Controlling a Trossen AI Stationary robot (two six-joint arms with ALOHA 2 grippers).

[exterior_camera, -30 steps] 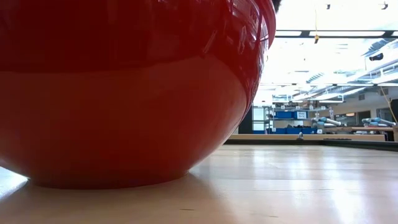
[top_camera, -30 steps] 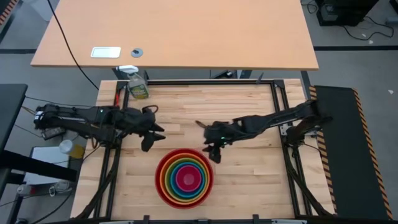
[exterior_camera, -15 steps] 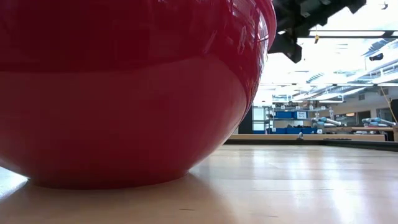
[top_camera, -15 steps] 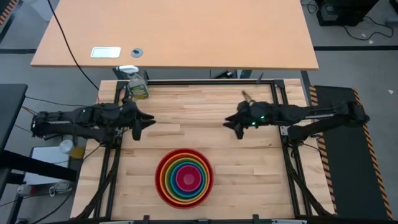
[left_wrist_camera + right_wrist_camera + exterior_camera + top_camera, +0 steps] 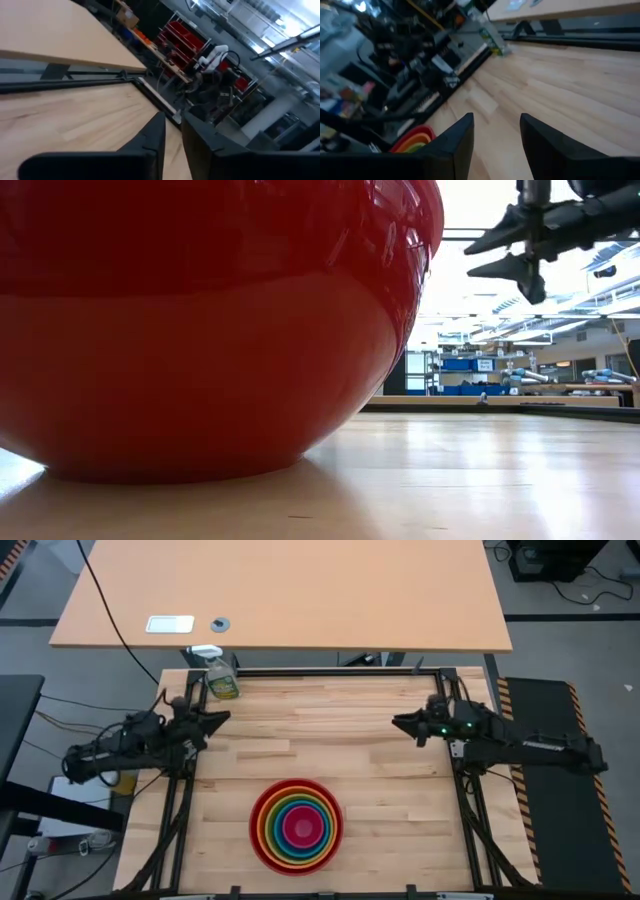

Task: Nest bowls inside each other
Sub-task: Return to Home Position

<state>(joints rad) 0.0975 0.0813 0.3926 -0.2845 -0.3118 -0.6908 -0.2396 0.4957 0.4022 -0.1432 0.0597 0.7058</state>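
Note:
The bowls sit nested in one stack near the table's front middle: red outermost, then orange, yellow-green and blue, with pink in the centre. The red bowl rests on its base and fills the low view; the stack's rim shows in the right wrist view. My left gripper hovers at the table's left edge, pointing level toward the right, with a narrow gap between its fingers and nothing in it. My right gripper hovers at the right edge, open and empty.
A green spray bottle stands at the far left corner, just beyond my left gripper. A dark metal frame borders the wooden table. Bare wood lies between the two grippers and around the stack.
Both grippers have drawn back from the stack, away from the near edge: the left toward the table's left edge, the right toward the right edge, each tipping up to nearly level. The left gripper's fingers have come closer together. The bowls have stayed put.

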